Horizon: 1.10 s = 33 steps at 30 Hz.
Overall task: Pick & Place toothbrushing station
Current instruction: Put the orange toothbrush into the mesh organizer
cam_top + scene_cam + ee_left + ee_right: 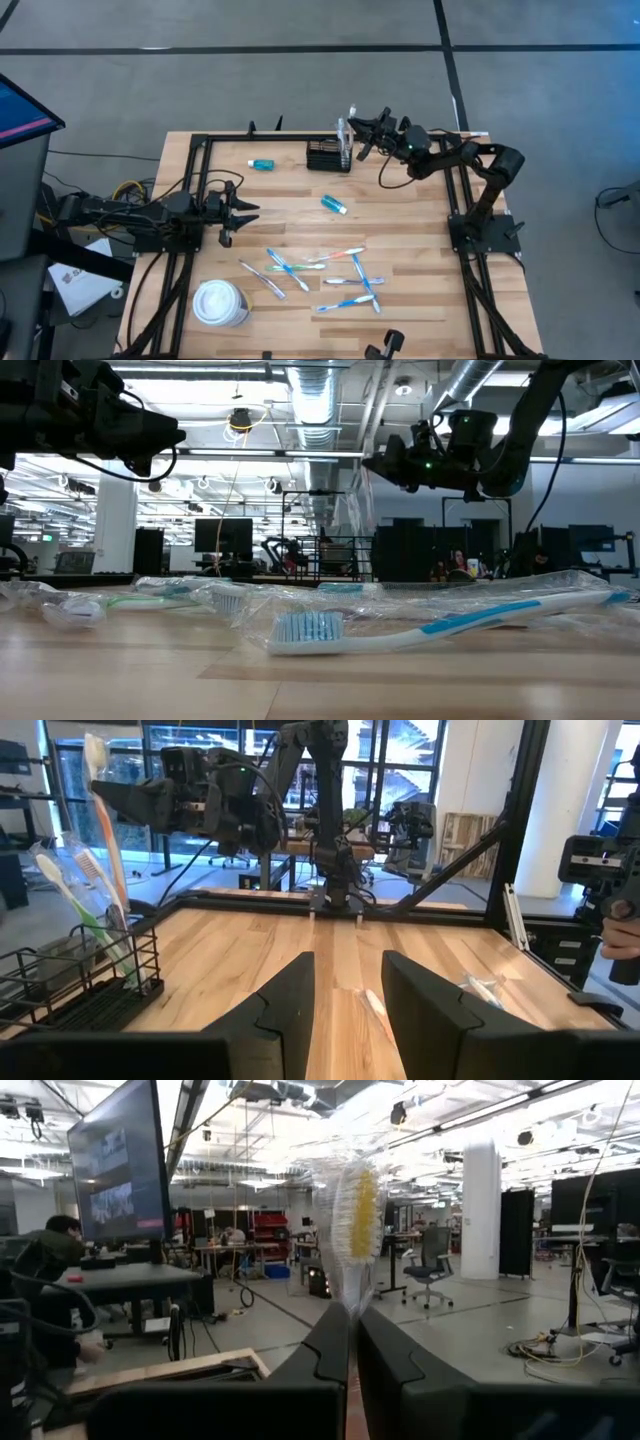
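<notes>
The black wire-mesh organiser (328, 156) stands at the table's far middle; in the left wrist view (70, 982) a few toothbrushes stand in it. My right gripper (353, 124) hovers just above its right end, shut on a toothbrush in a clear wrapper (355, 1210) with yellow bristles. In the left wrist view this brush (108, 840) has an orange handle and stands head up, its lower end down inside the organiser. My left gripper (250, 210) is open and empty above the table's left middle, pointing right. My right gripper pinches the wrapped toothbrush just below its head (352, 1302) between its two fingers. The fingers come level from the table's right and lie across the brush. The brush stands about upright, head above the fingers, handle (120, 910) reaching down into the organiser; whether it rests there I cannot tell.
Several wrapped toothbrushes (330, 275) lie on the near middle of the table. A white lidded cup (220, 303) stands near left. A teal tube (335, 205) and a small teal bottle (262, 164) lie near the organiser. A person (40, 1255) sits beyond the table.
</notes>
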Tool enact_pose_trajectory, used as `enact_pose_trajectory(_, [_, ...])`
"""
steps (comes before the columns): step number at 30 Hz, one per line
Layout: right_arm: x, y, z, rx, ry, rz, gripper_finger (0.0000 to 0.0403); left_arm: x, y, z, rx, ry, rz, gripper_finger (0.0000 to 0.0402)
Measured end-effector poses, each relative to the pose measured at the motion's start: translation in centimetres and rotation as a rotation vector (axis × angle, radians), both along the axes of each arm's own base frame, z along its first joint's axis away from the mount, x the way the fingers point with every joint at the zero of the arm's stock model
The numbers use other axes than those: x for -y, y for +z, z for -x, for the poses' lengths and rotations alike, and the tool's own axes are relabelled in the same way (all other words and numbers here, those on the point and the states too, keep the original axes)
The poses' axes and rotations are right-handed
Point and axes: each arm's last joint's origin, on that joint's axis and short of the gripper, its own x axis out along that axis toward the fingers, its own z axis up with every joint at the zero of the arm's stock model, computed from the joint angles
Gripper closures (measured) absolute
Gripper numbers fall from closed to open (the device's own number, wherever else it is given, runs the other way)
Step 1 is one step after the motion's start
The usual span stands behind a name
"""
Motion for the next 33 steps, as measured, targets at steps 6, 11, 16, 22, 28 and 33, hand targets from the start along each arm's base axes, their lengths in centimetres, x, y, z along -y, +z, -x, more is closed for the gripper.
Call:
enact_pose_trajectory(6, [0.0,-0.1,0.0,-0.007,-0.008,-0.008,0.0403,0.0,0.1,0.0,0.007,0.000,0.000,0.0289])
enact_pose_trajectory(11, [-0.1,-0.3,-0.2,-0.021,-0.025,-0.013,0.0403,0.0,0.1,0.0,0.005,0.008,-0.030,0.0289])
enact_pose_trajectory(16, [0.1,0.1,-0.3,-0.011,-0.025,-0.006,0.0403,0.0,0.2,0.0,0.013,0.007,-0.033,0.0289])
enact_pose_trajectory(22, [0.4,0.2,-1.1,-0.061,-0.023,-0.026,0.0403,0.0,0.2,0.0,0.019,0.007,-0.033,0.0289])
enact_pose_trajectory(28, [0.4,0.2,-1.3,-0.086,-0.040,-0.018,0.0403,0.0,0.2,0.0,0.020,0.007,-0.033,0.0289])
enact_pose_trajectory(33, [0.5,-0.5,-1.8,-0.072,-0.032,-0.027,0.0403,0.0,0.2,0.0,0.020,0.006,-0.033,0.0289])
